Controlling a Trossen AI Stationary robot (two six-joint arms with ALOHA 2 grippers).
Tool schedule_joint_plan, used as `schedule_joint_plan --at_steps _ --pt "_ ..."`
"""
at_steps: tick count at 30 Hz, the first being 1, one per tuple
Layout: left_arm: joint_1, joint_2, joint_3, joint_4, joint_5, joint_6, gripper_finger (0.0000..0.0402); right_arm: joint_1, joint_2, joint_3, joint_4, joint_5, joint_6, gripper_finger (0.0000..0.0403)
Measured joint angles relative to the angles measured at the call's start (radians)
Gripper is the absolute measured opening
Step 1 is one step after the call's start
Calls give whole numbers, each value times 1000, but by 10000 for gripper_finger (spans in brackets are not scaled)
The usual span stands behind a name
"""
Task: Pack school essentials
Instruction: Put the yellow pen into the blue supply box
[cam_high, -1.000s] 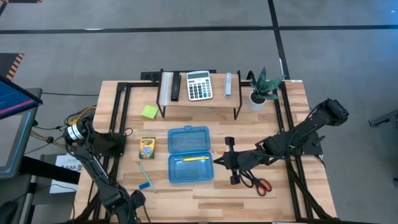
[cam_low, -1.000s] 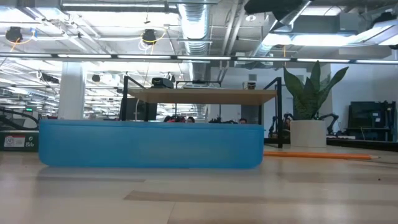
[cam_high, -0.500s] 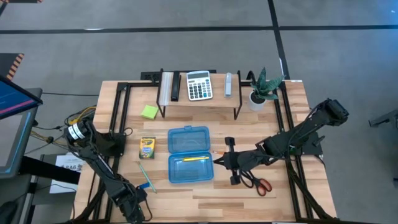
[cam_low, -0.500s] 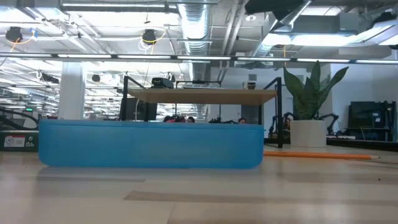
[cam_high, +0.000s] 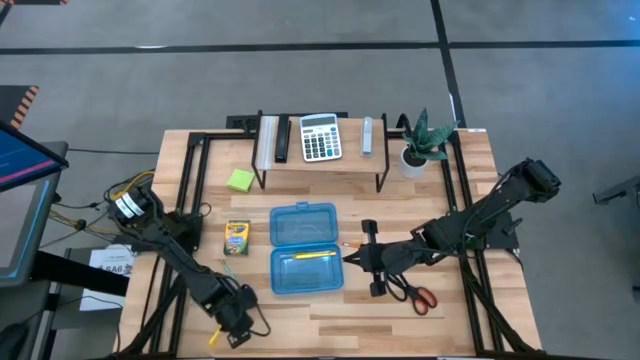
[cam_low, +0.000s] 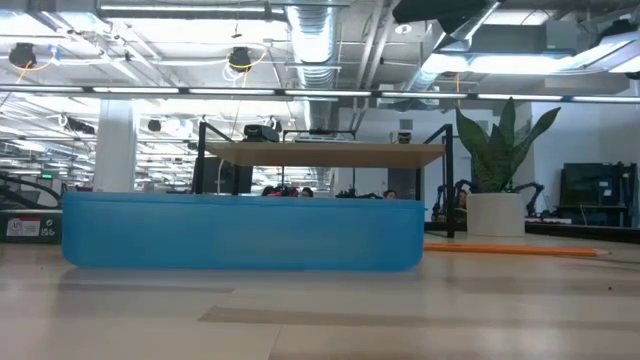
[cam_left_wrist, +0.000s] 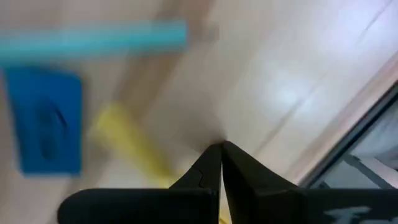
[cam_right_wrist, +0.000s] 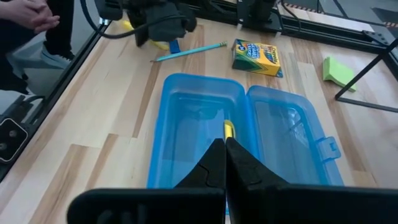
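The open blue pencil case (cam_high: 305, 250) lies mid-table with a yellow pencil (cam_high: 315, 255) in its near half. My right gripper (cam_high: 366, 258) hovers shut just right of the case, beside an orange pencil (cam_high: 350, 245) and the red-handled scissors (cam_high: 412, 292). My left gripper (cam_high: 234, 320) is shut, low over the near-left table. Before it lie the thin blue pen (cam_left_wrist: 93, 37), a small blue block (cam_left_wrist: 43, 121) and a yellow strip (cam_left_wrist: 130, 146). The crayon box (cam_high: 237, 238) and the lime-green sticky-note pad (cam_high: 239, 180) lie left of the case. My left gripper's shut fingers (cam_left_wrist: 205, 171) stand over the yellow strip's end (cam_left_wrist: 163, 173), which runs under them. Whether they touch it, I cannot tell. My right gripper touches nothing.
A low wooden shelf (cam_high: 320, 160) at the far side carries the calculator (cam_high: 320, 138) and other small items. The potted plant (cam_high: 425, 142) stands to its right. A person's hands (cam_right_wrist: 25, 14) show beyond the table's near edge. Bare wood lies near the table's near edge.
My left arm has swung along the near edge toward the table's right, its gripper coming over the spot by the blue pen's near end. A yellow strip now shows beside it.
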Motion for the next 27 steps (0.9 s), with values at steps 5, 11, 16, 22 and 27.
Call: schedule_joint_plan --at_steps 5,11,16,22,27 --pt "-1 6 87 -139 -203 79 0 0 0 0 0 0 2 8" --pt "-137 -23 168 -205 -351 -73 0 0 0 0 0 0 18 8" --pt "-237 -7 160 -231 -272 -364 3 0 0 0 0 0 20 8" --pt "-308 7 159 -256 -246 -526 56 -6 0 0 9 -1 20 8" --pt "-319 6 159 -238 -255 -568 126 -7 0 0 8 0 18 8"
